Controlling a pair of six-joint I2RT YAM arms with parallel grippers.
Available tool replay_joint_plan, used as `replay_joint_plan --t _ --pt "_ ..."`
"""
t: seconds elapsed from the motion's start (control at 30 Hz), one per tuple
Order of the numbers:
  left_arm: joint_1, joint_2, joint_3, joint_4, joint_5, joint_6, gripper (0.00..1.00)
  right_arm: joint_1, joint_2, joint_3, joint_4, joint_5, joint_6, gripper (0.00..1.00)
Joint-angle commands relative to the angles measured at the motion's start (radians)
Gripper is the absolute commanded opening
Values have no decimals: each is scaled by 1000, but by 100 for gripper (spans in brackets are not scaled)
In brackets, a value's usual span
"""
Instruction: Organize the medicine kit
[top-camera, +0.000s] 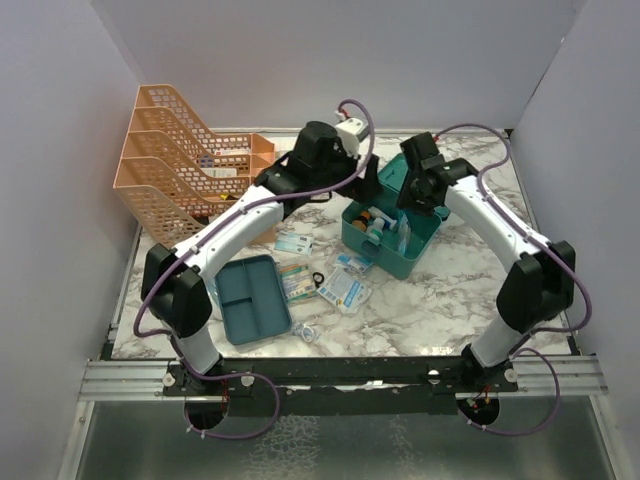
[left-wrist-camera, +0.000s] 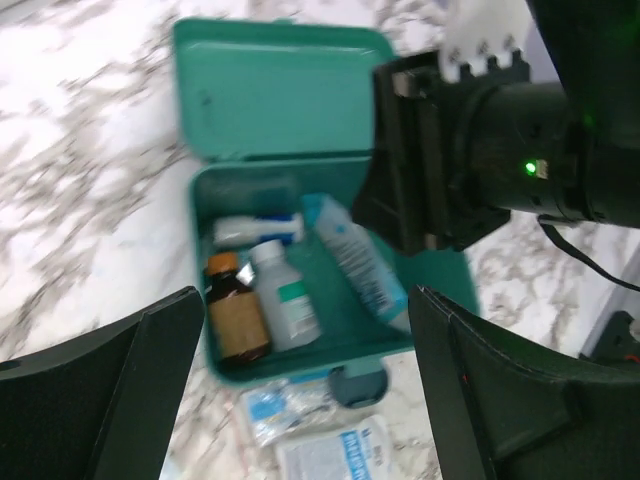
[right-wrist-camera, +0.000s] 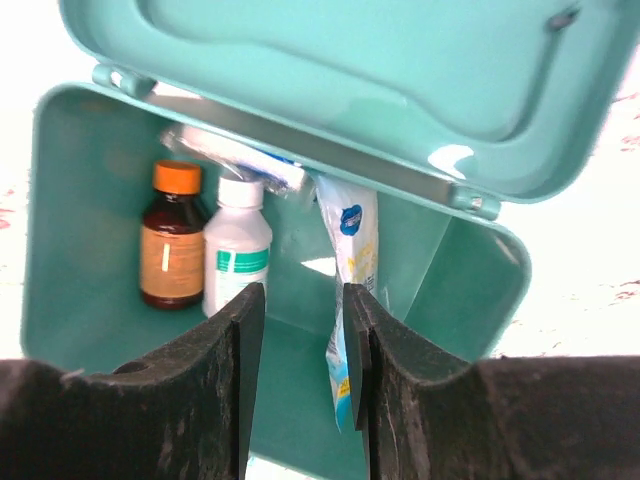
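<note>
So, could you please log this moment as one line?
medicine kit: lid open, amber bottle, white bottle, pouch inside | right gripper: part open, over kit | left gripper: wide open, above kit | packets: outside kit

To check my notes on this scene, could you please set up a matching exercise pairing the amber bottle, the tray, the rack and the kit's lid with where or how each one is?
Things:
1. amber bottle
2. tray
3. rack
4. lid

Place or state:
A. far left corner of the table
B. swung open
C. inside the kit
D. flat on the table, near the front

Pairs: 1-C, 2-D, 3-A, 4-B.
</note>
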Motion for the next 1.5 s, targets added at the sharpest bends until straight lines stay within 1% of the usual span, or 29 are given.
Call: replay_joint_plan --t 0.0,0.07,0.13,0.2,0.3,0.43,0.57,0.77,0.9,1.0,1.07,1.13,1.2,1.23,1.3,1.33,1.47 --pt "-105 83 78 20 1 5 87 -93 -131 31 8 0 12 38" --pt "-119 108 90 26 -27 -29 87 -162 -170 29 -18 7 38 38" --pt "-126 119 81 58 -42 -76 87 -221 -215 17 -9 9 32 38" --pt "-134 137 77 86 -30 -113 87 -258 -249 4 -2 22 14 38" --pt "-159 198 112 90 -15 -150 87 -331 -267 -25 -10 16 13 38" --pt "-188 317 217 6 -48 -218 85 -406 -276 -80 -2 -10 10 38" --pt "-215 419 307 -93 -85 -255 82 -432 -288 -134 27 -55 11 37" --pt "-239 537 416 -215 -137 -297 69 -433 -306 -189 40 -58 6 37" --pt "-241 596 458 -278 -176 -305 65 -434 -307 -206 44 -58 7 37" --pt "-241 629 481 -298 -170 -296 58 -434 -308 -213 47 -56 5 36" --pt "-240 647 492 -298 -147 -286 48 -434 -306 -214 46 -51 5 36" --pt "-240 656 508 -296 -127 -263 34 -434 -303 -211 48 -49 4 36" --pt "-241 656 520 -283 -93 -207 18 -434 -300 -207 51 -50 3 35" --pt "-240 653 525 -278 -77 -177 12 -434 -297 -204 50 -51 2 35" --pt "-240 643 529 -273 -51 -103 3 -434 -293 -201 51 -53 0 34" --pt "-237 635 527 -274 -34 -77 0 -434 -290 -199 52 -54 0 34" --pt "-214 600 499 -272 67 8 0 -434 -284 -192 50 -58 -4 32"
